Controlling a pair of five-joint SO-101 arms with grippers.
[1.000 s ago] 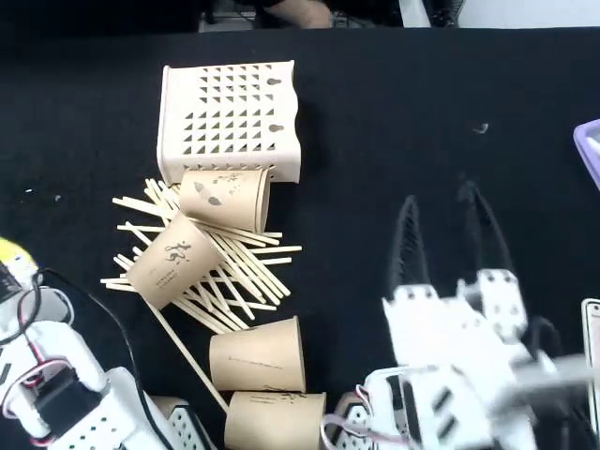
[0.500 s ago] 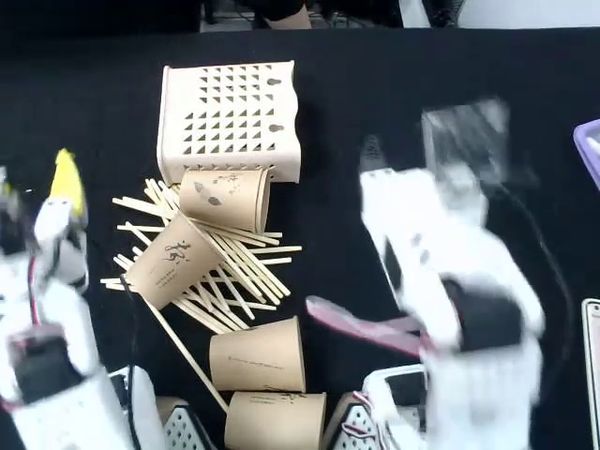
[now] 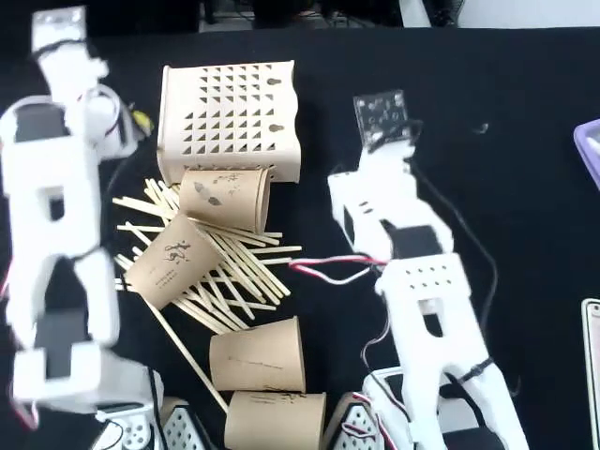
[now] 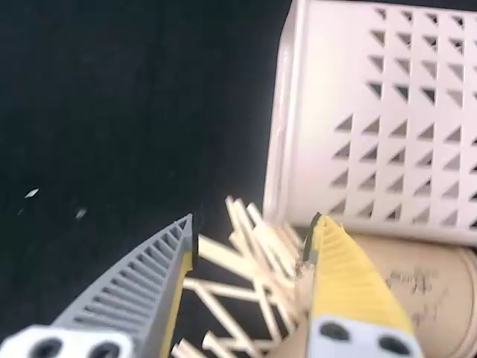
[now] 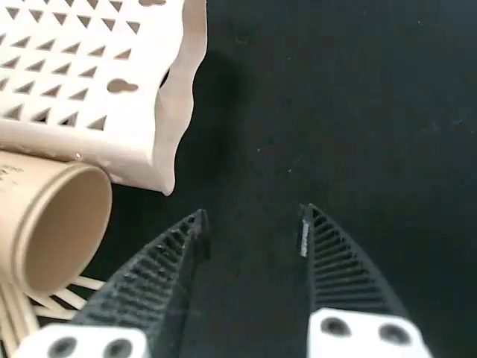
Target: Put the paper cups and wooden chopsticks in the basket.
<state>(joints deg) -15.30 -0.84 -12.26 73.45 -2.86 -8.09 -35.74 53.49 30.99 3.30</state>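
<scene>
My left fingers [image 4: 343, 261], one grey and one yellow, are standing spread apart and gripping nothing. They are hovering over the ends of the wooden chopsticks [image 4: 246, 261], just off a corner of the basket [image 4: 373, 112]. My right fingers [image 5: 335, 253], both black, are likewise parted with nothing between them. They are hanging over bare black tabletop [image 5: 358, 97] near the basket's wavy rim.

In the high view the basket is lying at about 11 o'clock from the middle of the tabletop. Its perforated wall is facing up at me, so I cannot tell what is sitting inside. The left arm is flanking it at its 9 o'clock, the right arm at its 3 o'clock.

Four paper cups are lying on their sides outside it. The first cup [image 3: 225, 199] is touching the basket's edge at its 6 o'clock, and through the right wrist view I'm looking into its open mouth at plain brown wall. The second cup [image 3: 173, 261] is resting on the chopstick heap, at 7 o'clock from the first. The third cup [image 3: 258, 354] and fourth cup [image 3: 275, 419] are lying one just beside the other at 6 o'clock, near the arm bases. The chopsticks are fanning out loosely under the first two cups.
</scene>
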